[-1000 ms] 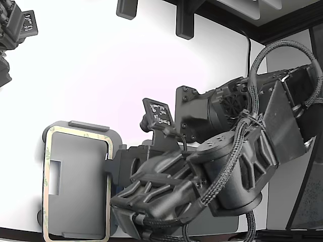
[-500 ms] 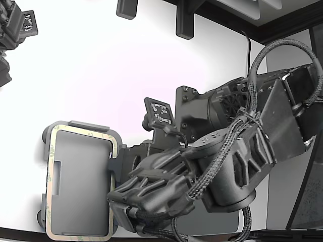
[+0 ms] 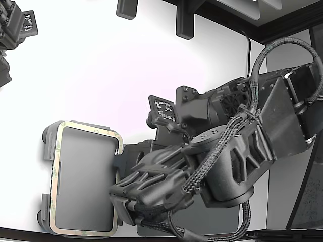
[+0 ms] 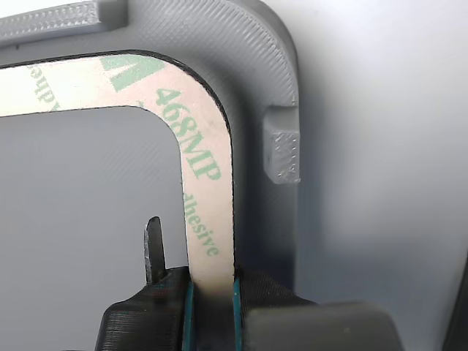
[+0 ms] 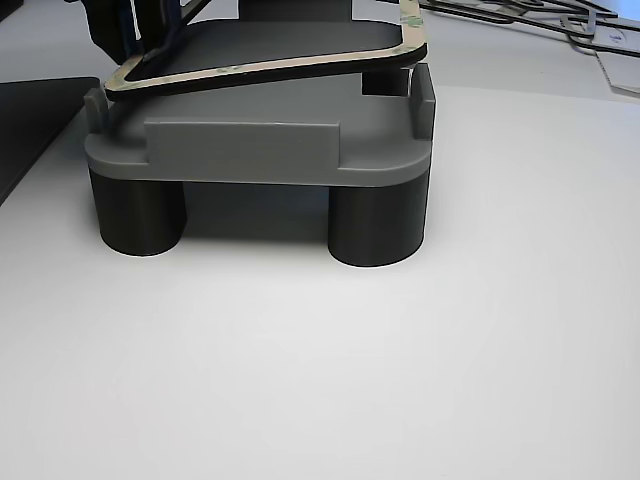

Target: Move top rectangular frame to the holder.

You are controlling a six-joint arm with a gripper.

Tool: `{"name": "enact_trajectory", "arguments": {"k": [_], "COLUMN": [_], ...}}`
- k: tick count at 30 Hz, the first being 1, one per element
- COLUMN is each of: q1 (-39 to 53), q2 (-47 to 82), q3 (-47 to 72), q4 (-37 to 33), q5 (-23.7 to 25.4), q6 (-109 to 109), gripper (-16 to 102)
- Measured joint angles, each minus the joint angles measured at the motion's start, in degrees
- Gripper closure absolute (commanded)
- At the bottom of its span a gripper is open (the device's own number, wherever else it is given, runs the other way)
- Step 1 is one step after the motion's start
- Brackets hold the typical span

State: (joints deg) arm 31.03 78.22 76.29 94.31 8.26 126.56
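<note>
Top rectangular frame (image 4: 208, 183), pinched edge-on in the claw (image 4: 212, 307), looks thin and bendy, tilting above the holder (image 5: 260, 150).

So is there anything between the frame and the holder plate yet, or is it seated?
Not seated: in the other view the frame hangs tilted above the holder, only open air between them. The gripper clamps its edge.

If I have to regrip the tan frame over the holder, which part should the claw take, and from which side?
Pinch a long side bar of the frame edge-on from outside, one finger inside the opening and one outside it, as the claw does now. The frame is a thin flat ring with an open centre, so only its narrow band offers a hold. It sits tilted over the holder, leaving room underneath on the raised side.
</note>
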Motion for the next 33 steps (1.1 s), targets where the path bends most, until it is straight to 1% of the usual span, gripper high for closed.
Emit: {"name": "enact_trajectory", "arguments": {"k": [33], "q1": [-0.7], "q2": [-1.0], "q3": [0.8], "q4": [0.0], "q5": [-1.1], "q6": [-0.9], "gripper": [97]}}
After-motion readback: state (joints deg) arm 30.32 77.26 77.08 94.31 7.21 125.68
